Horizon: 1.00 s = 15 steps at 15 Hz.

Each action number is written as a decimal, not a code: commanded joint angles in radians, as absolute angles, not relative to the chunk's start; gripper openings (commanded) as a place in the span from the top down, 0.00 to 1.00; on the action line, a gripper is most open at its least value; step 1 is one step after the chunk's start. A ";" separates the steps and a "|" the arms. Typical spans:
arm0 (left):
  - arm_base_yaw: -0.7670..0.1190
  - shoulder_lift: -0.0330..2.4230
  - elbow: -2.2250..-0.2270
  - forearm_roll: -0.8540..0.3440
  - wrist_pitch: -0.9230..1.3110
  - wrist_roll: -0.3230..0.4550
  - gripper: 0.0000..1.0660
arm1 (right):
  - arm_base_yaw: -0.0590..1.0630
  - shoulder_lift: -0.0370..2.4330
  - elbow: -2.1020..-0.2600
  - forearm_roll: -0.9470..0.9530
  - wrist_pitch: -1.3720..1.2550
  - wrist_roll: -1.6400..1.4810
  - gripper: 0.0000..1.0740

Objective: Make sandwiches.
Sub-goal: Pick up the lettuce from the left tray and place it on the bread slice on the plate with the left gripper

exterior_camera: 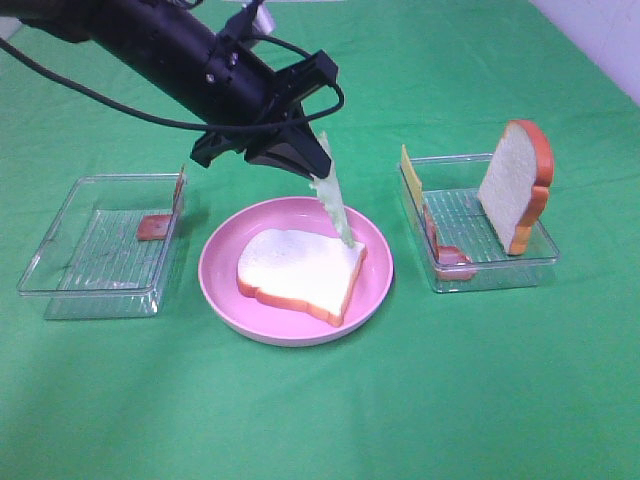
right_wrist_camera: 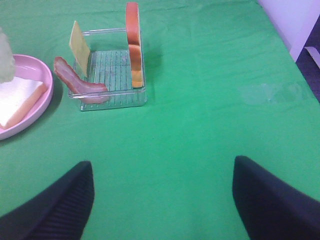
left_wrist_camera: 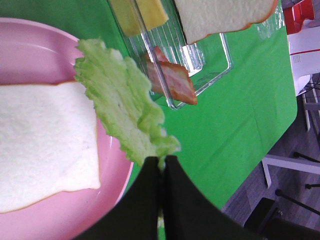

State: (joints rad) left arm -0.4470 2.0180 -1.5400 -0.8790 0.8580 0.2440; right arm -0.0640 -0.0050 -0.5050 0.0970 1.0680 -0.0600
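Bread slice, white toy with orange-brown crust (exterior_camera: 300, 272), flat on round pink plate (exterior_camera: 215, 270). Pale green lettuce leaf (exterior_camera: 335, 205) hanging over plate, lower tip at slice's far edge, contact unclear. Left gripper (left_wrist_camera: 161, 162) clenched on leaf's top end. Right gripper (right_wrist_camera: 162, 200) released, jaws wide, empty, above green cloth (exterior_camera: 450, 400). Clear right tray (exterior_camera: 545, 262): second bread slice (exterior_camera: 515, 185) upright, yellow cheese (exterior_camera: 410, 175), pink-red bacon strip (exterior_camera: 445, 252). Clear left tray (exterior_camera: 60, 220): small bacon piece (exterior_camera: 155, 227).
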 commanded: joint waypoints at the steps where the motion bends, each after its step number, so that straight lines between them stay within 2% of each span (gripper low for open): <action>1: -0.479 2.074 -1.534 -0.930 0.857 0.311 1.00 | -0.068 -0.020 -0.503 0.098 1.060 -0.072 0.32; 3: -0.486 2.106 -1.534 -0.905 0.873 0.341 1.00 | -0.068 -0.020 -0.503 0.098 1.060 -0.072 0.32; 6: -0.481 2.125 -1.534 -0.757 0.876 0.329 1.00 | -0.068 -0.020 -0.503 0.098 1.060 -0.072 0.32; 8: -0.481 2.127 -1.534 -0.650 0.867 0.254 1.00 | -0.068 -0.020 -0.503 0.098 1.060 -0.072 0.32; 9: -0.481 2.127 -1.534 -0.589 0.834 0.183 1.00 | -0.068 -0.020 -0.503 0.098 1.060 -0.072 0.32; 12: -0.481 2.127 -1.534 -0.557 0.817 0.157 1.00 | -0.068 -0.020 -0.503 0.098 1.060 -0.072 0.32; 14: -0.481 2.127 -1.534 -0.557 0.809 0.157 0.86 | -0.068 -0.020 -0.503 0.098 1.060 -0.072 0.32; 15: -0.481 2.125 -1.534 -0.557 0.805 0.157 0.73 | -0.068 -0.020 -0.503 0.098 1.060 -0.072 0.32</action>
